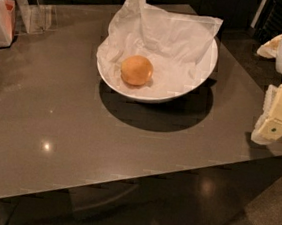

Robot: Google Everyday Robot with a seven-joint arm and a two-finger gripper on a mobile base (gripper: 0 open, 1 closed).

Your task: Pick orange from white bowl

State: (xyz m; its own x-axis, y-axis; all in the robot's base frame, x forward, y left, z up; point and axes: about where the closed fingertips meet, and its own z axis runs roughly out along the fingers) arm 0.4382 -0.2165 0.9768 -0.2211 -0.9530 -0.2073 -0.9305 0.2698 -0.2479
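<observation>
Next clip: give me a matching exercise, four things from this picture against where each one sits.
Things:
1. orange
2. bowl
3. gripper
4. white container

Places:
A. far left edge of the table
B. right edge of the view, apart from the bowl
C. on crinkled paper
D. middle of the table, toward the back

Pairs: 1-C; 2-D; 3-B; 4-A

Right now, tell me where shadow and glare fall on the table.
Camera view: the white bowl casts a dark shadow toward the camera on the table; a small glare spot sits front-left; the orange is evenly lit; the gripper is at the right edge.
</observation>
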